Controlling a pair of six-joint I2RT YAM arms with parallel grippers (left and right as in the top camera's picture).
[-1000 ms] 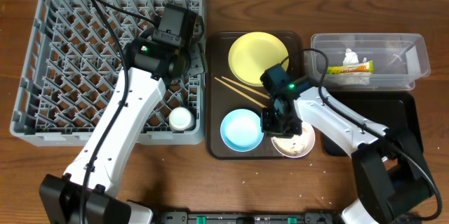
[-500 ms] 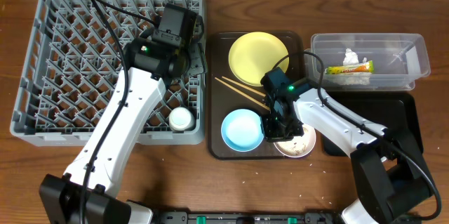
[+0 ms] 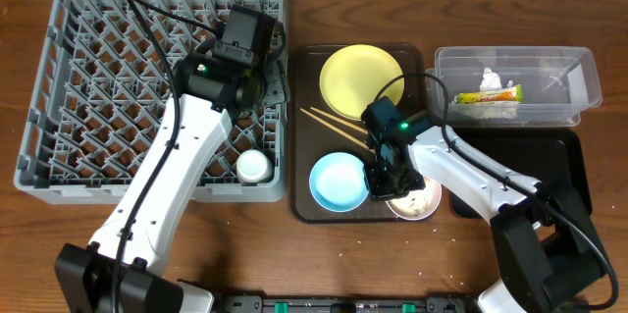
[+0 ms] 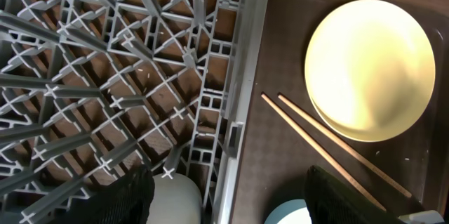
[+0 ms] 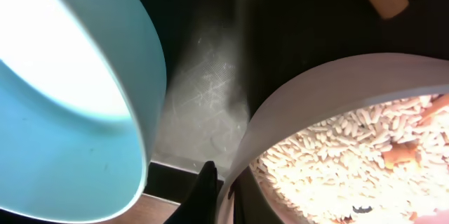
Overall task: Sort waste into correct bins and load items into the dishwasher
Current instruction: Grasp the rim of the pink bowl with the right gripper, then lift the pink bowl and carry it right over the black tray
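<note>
My right gripper (image 3: 389, 182) is shut on the left rim of the white bowl (image 3: 420, 201), one finger outside and one inside (image 5: 228, 192). The bowl (image 5: 316, 90) holds whitish rice scraps (image 5: 351, 154) and sits on the brown tray beside the light blue bowl (image 3: 337, 181). The yellow plate (image 3: 358, 76) and chopsticks (image 3: 339, 125) lie behind. My left gripper (image 4: 231, 203) is open and empty over the right edge of the grey dish rack (image 3: 98, 78). The white cup (image 3: 253, 165) stands in the rack below it. The green-and-yellow wrapper (image 3: 488, 96) lies in the clear tub (image 3: 579, 87).
The dark brown serving tray (image 3: 304, 58) sits between the rack and the bins. The shallow black tray (image 3: 559, 156) lies in front of the clear tub, under my right arm. A few crumbs dot the table's front edge.
My right gripper has closed on the white bowl's rim. The left arm has not moved.
</note>
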